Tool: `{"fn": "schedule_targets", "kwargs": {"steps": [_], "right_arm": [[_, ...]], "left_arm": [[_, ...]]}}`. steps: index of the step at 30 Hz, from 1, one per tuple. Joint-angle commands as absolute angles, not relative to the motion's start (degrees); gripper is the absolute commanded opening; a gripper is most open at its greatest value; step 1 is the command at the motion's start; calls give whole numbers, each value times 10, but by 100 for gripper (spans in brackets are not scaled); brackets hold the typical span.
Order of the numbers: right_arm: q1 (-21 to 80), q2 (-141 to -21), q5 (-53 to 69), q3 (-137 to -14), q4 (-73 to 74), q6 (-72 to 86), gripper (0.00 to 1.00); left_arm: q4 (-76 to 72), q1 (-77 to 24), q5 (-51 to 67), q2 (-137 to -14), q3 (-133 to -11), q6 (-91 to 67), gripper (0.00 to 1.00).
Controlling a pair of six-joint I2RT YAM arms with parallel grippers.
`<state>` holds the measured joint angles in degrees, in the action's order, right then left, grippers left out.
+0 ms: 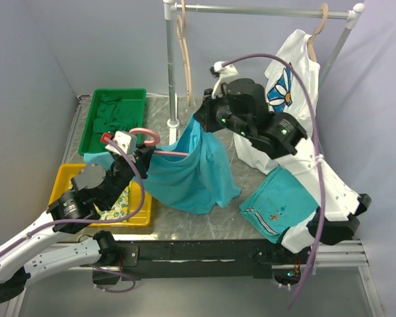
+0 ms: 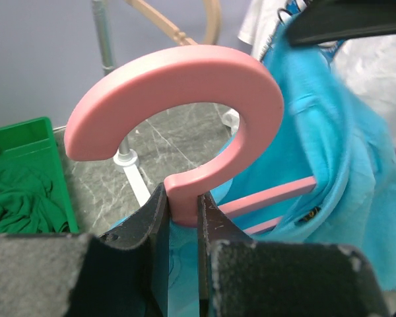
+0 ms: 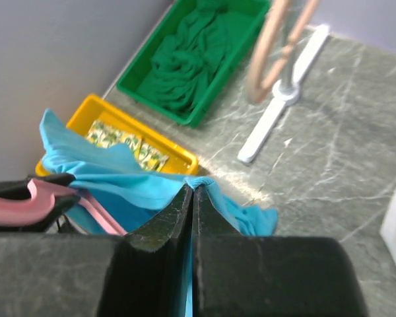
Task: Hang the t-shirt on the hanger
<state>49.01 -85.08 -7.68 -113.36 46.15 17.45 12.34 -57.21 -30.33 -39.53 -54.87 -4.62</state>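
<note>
Two grips: hanger [image 2: 178,79] clenched by left gripper [image 1: 145,151], nine o'clock; t-shirt [image 1: 191,175] pinched by right gripper [image 1: 201,120], twelve; liable to slip if released early.

— Where's the t-shirt [image 1: 191,172]?
— Mid-tabletop, with the hanger [image 1: 156,139] sticking out of its left side.
— Around it?
— Tray [image 1: 87,129] in the far-left corner, bin [image 1: 69,169] before it, rack [image 1: 169,66] along the far edge.
</note>
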Motion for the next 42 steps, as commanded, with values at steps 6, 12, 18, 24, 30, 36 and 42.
{"fn": "schedule_targets", "kwargs": {"steps": [6,12,18,24,30,36,42], "right_arm": [[512,-853,71,-1028,374,145,21],[506,-720,86,-877,284,110,53],[490,-626,60,-776,265,111,69],[481,-522,63,-687,263,68,74],[487,-516,131,-641,292,50,70],[512,-563,78,-664,327,26,70],[543,-593,48,-671,318,25,66]], "left_arm": [[121,-575,-306,-410,-545,-54,1],[94,-573,-304,-413,-511,-97,1],[70,-563,-274,-413,-497,-114,1],[81,-503,-188,-406,-504,-132,1],[97,-468,-127,-416,-521,-132,1],[100,-465,-97,-429,-545,-123,1],[103,-464,-82,-436,-565,-116,1]]}}
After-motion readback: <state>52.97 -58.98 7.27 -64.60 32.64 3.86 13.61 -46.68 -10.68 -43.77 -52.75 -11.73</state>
